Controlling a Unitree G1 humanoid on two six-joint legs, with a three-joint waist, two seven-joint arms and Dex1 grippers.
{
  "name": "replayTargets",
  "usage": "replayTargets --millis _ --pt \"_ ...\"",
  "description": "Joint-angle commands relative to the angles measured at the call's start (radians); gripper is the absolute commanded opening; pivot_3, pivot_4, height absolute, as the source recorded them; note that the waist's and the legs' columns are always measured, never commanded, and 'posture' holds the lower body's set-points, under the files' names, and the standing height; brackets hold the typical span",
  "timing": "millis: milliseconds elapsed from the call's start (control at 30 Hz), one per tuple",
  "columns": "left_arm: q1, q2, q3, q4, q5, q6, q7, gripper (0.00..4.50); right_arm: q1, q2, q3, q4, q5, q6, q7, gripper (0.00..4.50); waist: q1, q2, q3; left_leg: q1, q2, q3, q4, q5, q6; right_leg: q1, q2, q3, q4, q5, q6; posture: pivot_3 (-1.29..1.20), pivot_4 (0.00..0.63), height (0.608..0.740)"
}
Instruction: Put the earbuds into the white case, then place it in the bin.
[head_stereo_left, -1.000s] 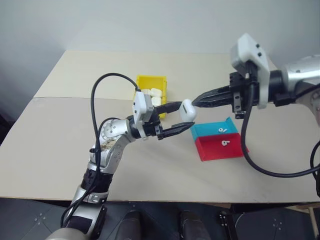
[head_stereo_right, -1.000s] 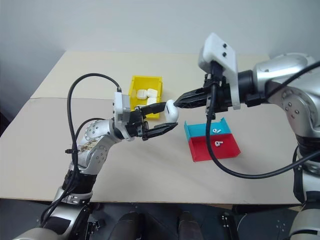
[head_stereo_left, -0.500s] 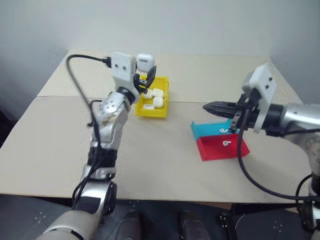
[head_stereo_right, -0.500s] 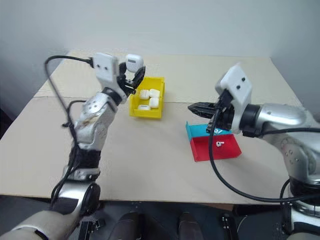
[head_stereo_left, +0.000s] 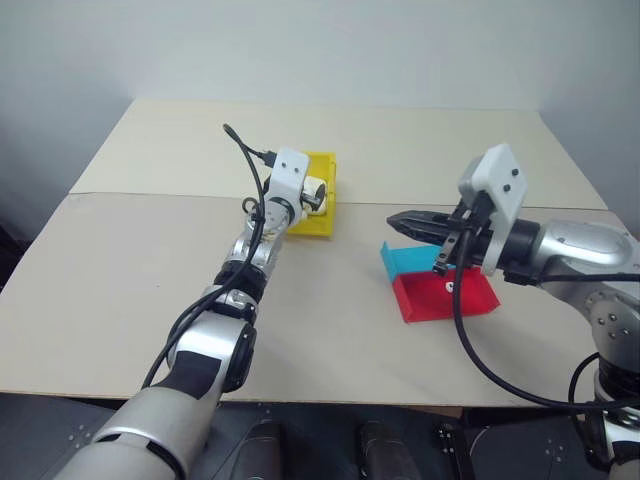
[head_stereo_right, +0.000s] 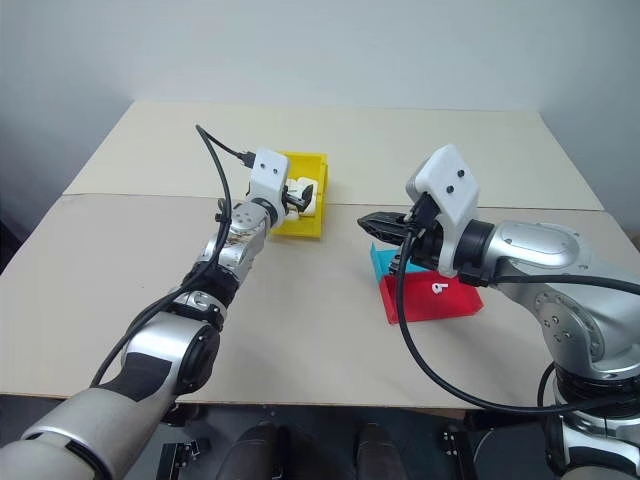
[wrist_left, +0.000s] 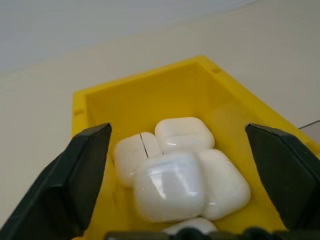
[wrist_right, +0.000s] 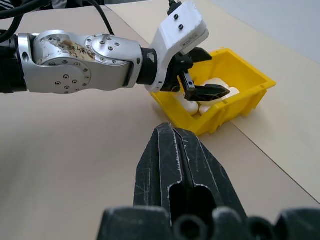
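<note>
Holding several white cases (wrist_left: 170, 185), yellow bin (wrist_left: 150, 95), left hand (wrist_left: 180, 150) spread empty, right hand (head_stereo_right: 372, 222) closed empty

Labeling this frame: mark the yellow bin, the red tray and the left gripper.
yellow bin (wrist_left: 150, 90), left wrist view, inner back wall.
red tray (head_stereo_left: 420, 303), left eye view, bare floor near its front.
left gripper (wrist_right: 197, 75), right wrist view, gap midway between fingertips, over the bin.

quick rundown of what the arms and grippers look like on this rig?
Both arms are silver-grey metal with rounded joint housings, dark sleeves nearer the body. Each wrist carries a white boxy camera housing fed by a loose black cable. The left gripper and right gripper each have two tapered black fingers; the right's look scuffed up close. The left forearm shows brownish speckled wear.
</note>
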Motion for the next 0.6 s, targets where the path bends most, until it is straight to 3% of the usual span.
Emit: replayTargets --millis 33,167,367,600 --pt "0.038 0.036 0.02 -0.175 -0.022 -0.032 -0.048 4.48 0.013 -0.002 -0.037 -0.041 0.017 -0.03 -0.003 0.0 -0.001 0.0 0.0 0.0 0.0 0.0 0.0 0.0 0.0 0.0 0.0 0.0 0.0 0.0 0.0 0.0 0.15 0.74" --pt "0.237 0.129 0.046 -0.589 -0.158 0.107 -0.264 4.48 0.06 0.012 -0.036 -0.046 0.002 -0.068 -0.004 0.0 -0.008 0.0 0.0 0.0 0.001 0.0 0.0 0.0 0.0 0.0 0.0 0.0 0.004 0.0 0.0 0.0 0.15 0.74" --pt "0.633 0.414 0.083 -1.23 -0.351 0.387 -0.523 4.48 0.243 0.023 -0.016 -0.04 -0.111 -0.268 0.055 0.0 -0.024 0.001 0.0 0.001 0.003 0.002 0.0 0.001 -0.001 0.0 0.001 0.001 0.005 0.0 0.0 0.0 0.15 0.74" --pt "0.984 0.632 0.328 -1.651 -0.622 0.622 -0.613 4.48 0.441 -0.051 -0.152 -0.014 -0.06 -0.325 0.227 0.0 -0.009 0.001 0.0 0.005 0.003 0.003 0.001 0.0 -0.001 0.003 0.0 0.0 0.003 0.0 0.0 0.0 0.15 0.74"
